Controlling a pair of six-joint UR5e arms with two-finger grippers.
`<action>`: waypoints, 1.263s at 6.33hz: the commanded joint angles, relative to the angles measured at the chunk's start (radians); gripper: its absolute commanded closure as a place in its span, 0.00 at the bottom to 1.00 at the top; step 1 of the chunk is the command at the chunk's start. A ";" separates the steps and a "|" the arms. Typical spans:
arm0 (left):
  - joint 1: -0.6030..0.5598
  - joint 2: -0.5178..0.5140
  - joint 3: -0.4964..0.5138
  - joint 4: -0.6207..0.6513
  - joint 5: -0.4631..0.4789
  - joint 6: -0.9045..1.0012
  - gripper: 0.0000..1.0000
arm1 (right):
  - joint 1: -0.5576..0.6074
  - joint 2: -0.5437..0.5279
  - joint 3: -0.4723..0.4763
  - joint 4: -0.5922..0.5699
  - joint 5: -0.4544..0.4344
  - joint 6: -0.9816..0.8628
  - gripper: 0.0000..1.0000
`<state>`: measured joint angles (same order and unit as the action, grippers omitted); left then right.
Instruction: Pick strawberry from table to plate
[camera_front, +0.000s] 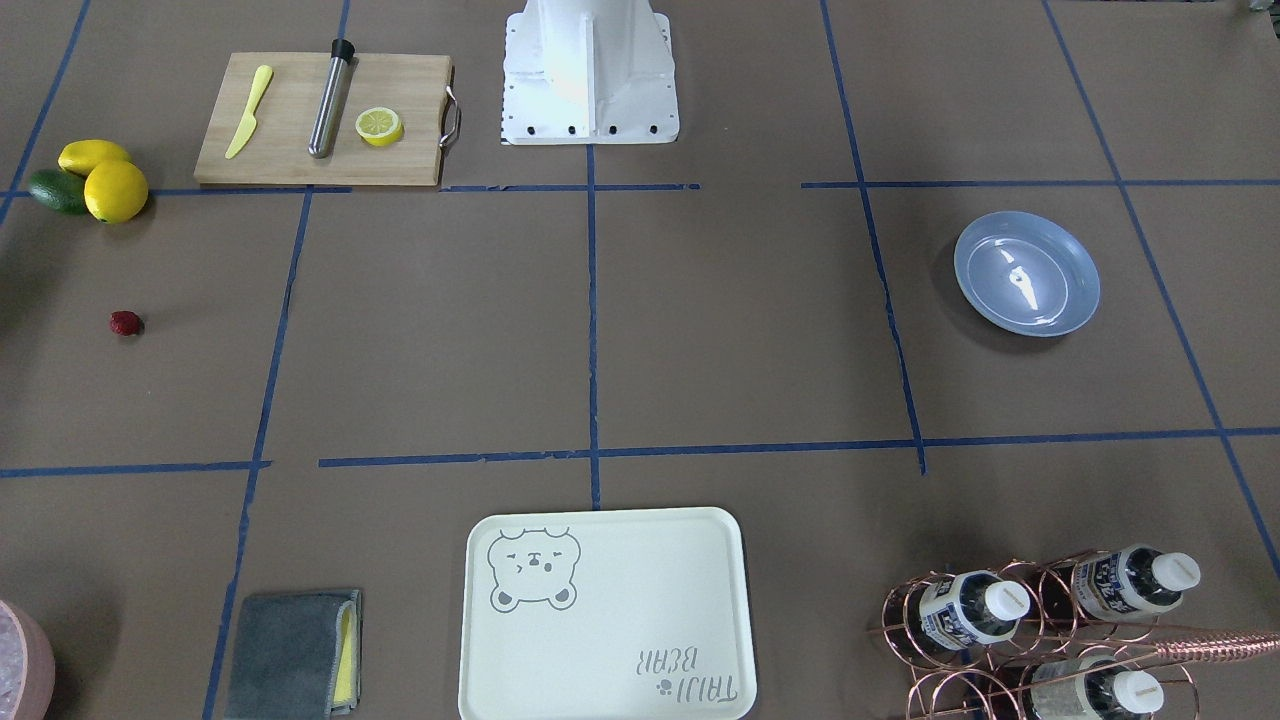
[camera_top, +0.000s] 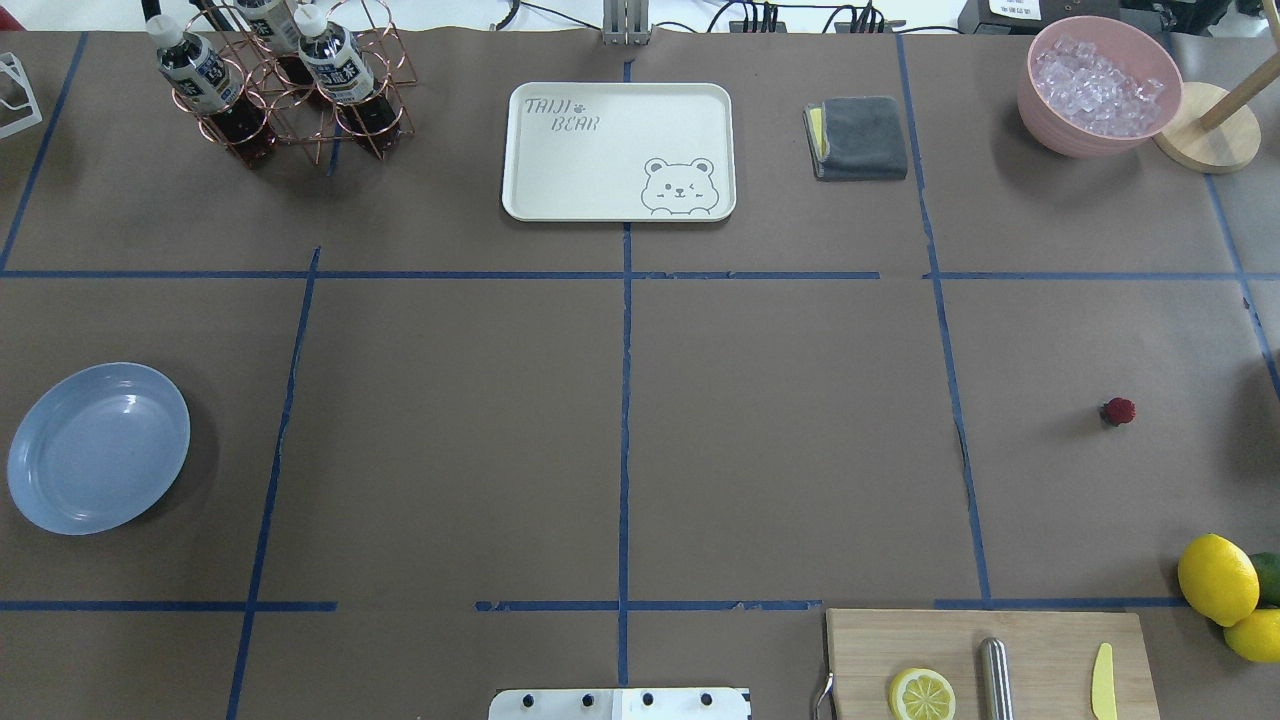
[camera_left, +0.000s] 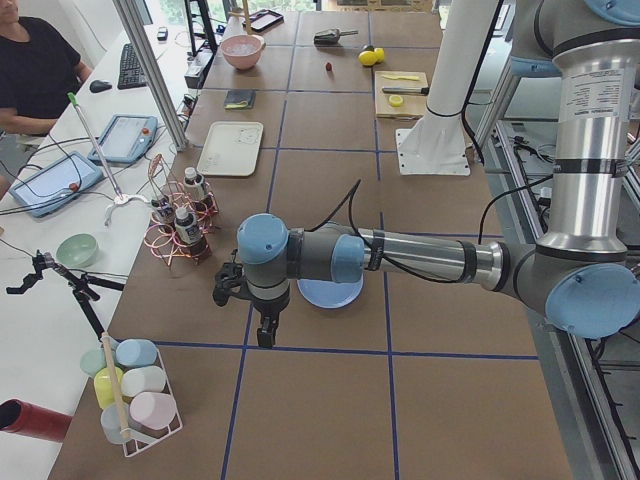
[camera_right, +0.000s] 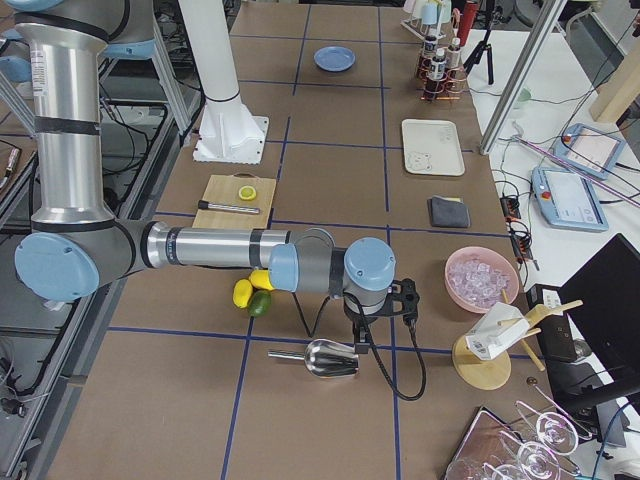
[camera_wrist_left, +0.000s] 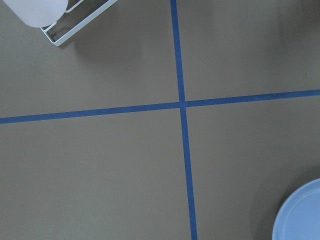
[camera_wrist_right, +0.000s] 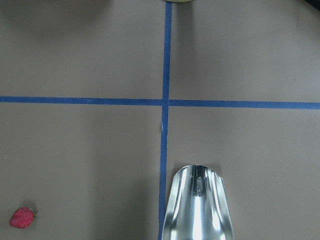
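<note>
Taped table (camera_top: 450, 450) — wrist-view plate (camera_wrist_left: 302, 215) cropped

My overhead camera looks down over the middle of the table; the front one faces me. Both share the plate (camera_top: 98, 447), whose edge my left wrist camera catches close, lower right.
</note>
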<state>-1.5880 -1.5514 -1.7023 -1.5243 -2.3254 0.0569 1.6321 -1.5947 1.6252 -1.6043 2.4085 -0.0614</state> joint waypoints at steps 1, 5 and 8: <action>0.000 0.001 0.000 -0.010 -0.002 0.001 0.00 | 0.000 0.007 0.002 0.001 -0.017 -0.002 0.00; 0.130 0.045 -0.008 -0.289 -0.031 -0.307 0.00 | 0.000 0.021 0.033 0.004 -0.009 0.015 0.00; 0.400 0.224 0.036 -0.899 -0.023 -0.883 0.02 | -0.039 0.025 0.065 0.004 -0.017 0.037 0.00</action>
<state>-1.2842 -1.3854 -1.6946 -2.2045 -2.3536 -0.6268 1.6183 -1.5736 1.6878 -1.6013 2.3953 -0.0318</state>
